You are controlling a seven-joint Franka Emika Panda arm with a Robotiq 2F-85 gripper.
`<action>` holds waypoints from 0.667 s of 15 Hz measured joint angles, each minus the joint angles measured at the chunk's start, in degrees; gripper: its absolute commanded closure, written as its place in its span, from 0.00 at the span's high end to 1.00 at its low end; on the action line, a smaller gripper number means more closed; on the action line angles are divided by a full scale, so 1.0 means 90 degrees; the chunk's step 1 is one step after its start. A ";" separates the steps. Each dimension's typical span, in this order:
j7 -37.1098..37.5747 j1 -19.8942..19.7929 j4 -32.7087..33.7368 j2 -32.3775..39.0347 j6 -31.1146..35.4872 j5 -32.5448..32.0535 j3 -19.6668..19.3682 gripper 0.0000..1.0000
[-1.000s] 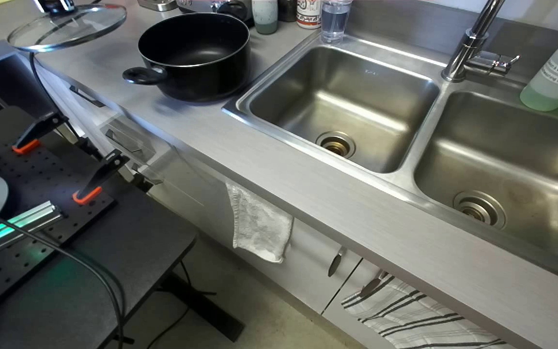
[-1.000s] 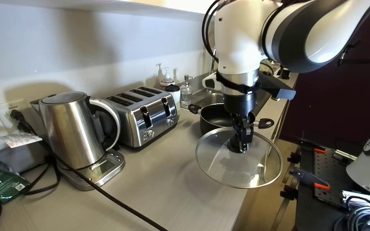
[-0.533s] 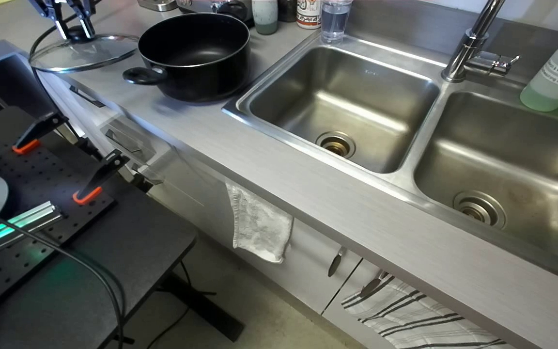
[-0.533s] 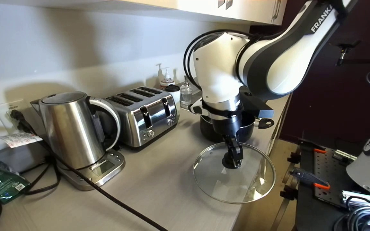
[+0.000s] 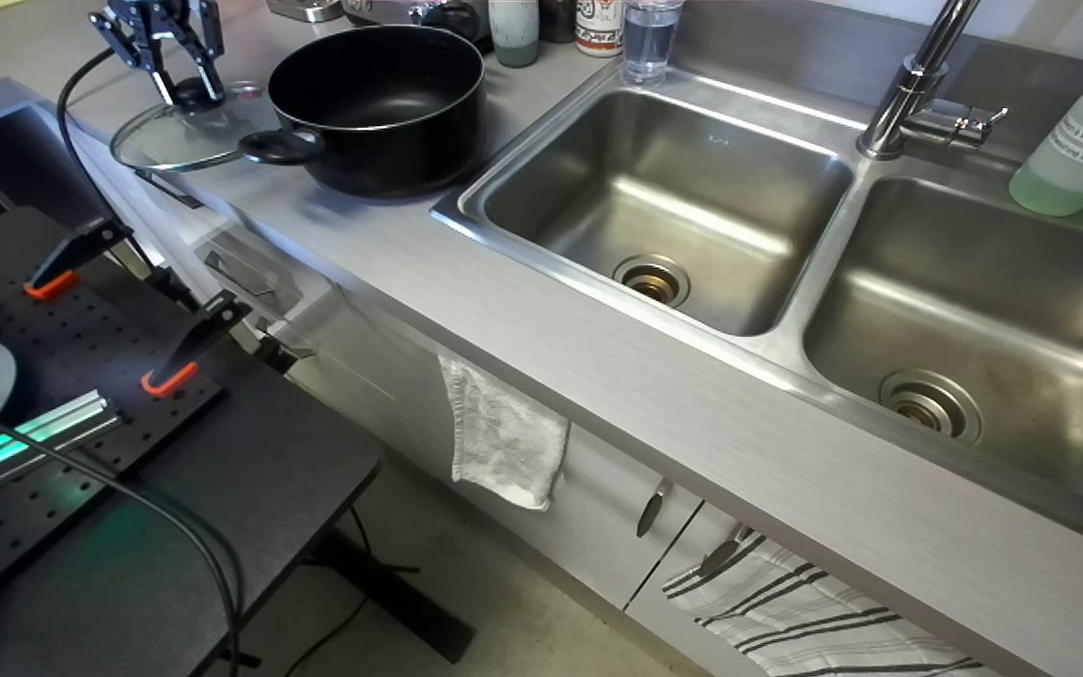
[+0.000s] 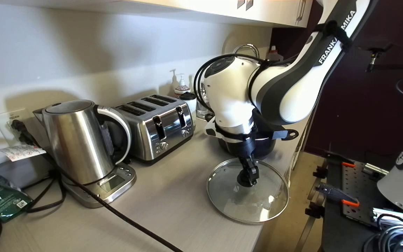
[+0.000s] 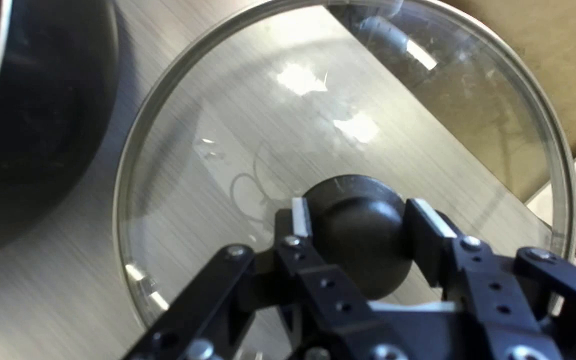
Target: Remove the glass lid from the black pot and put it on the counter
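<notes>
Step, I judge: set-down on the one grey desk [image 6: 173, 203]; next move should ease inward, lower, release. Counted from where I stand: one black pot [image 5: 391, 141], uncovered; one glass lid [image 6: 247, 201] just beside it, partly past the desk's front, contact unclear; one end effector [image 7: 358, 220], clasping the lid's one knob [image 7: 363, 255], parted only its width.

Arm [image 6: 292, 94] bent downward, 2 jaws clamped
</notes>
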 measured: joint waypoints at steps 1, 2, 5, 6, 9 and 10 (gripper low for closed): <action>0.0000 0.0011 0.0000 0.0031 0.0012 -0.0042 -0.0004 0.25; -0.0002 0.0023 0.0000 0.0059 0.0014 -0.0066 -0.0004 0.25; -0.0014 0.0072 -0.0002 0.0136 0.0014 -0.0085 -0.0004 0.25; -0.0026 0.0086 -0.0002 0.0146 0.0014 -0.0085 -0.0004 0.25; -0.0065 0.0109 -0.0002 0.0154 0.0014 -0.0085 -0.0004 0.25; -0.0070 0.0112 -0.0003 0.0155 0.0014 -0.0085 -0.0004 0.25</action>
